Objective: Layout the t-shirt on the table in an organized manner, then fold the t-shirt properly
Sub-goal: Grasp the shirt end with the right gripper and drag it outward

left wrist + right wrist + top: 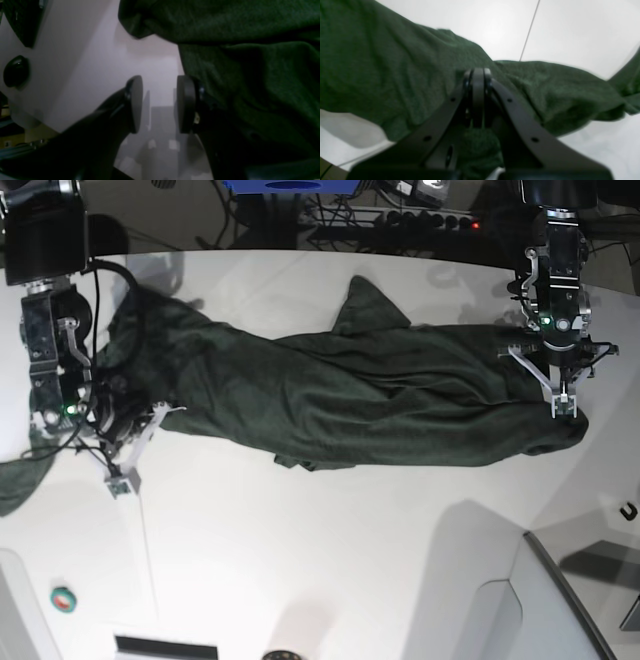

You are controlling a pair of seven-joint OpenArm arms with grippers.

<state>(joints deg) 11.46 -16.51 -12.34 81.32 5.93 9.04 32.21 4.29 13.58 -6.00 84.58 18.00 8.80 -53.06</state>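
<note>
The shirt point(360, 395) lay stretched in a long rumpled band across the white table point(330, 560), running from one arm to the other. Its cloth was soft, thin and dark green, with a fine heathered weave up close point(382, 75) and shallow creases along its length. One pointed flap stuck up toward the far edge, and a small ragged fold hung down at the near side, about the middle. The tabletop was smooth and faintly glossy, crossed by a thin dark seam point(528, 32).

The right gripper point(478, 97) had its black fingers pressed flat together, the narrow pads meeting face to face. Cloth bunched under and around them, but I could not tell whether any was pinched between.

The left gripper point(160, 105) stood with its jaws parted, two dull black narrow, blocky pads point(186, 105) facing each other across a gap of bare table. Nothing sat between them; the shirt point(250, 75) lay in heavy folds against the outer side of one finger. In the base view that gripper point(565, 402) rested at the shirt's end.
</note>
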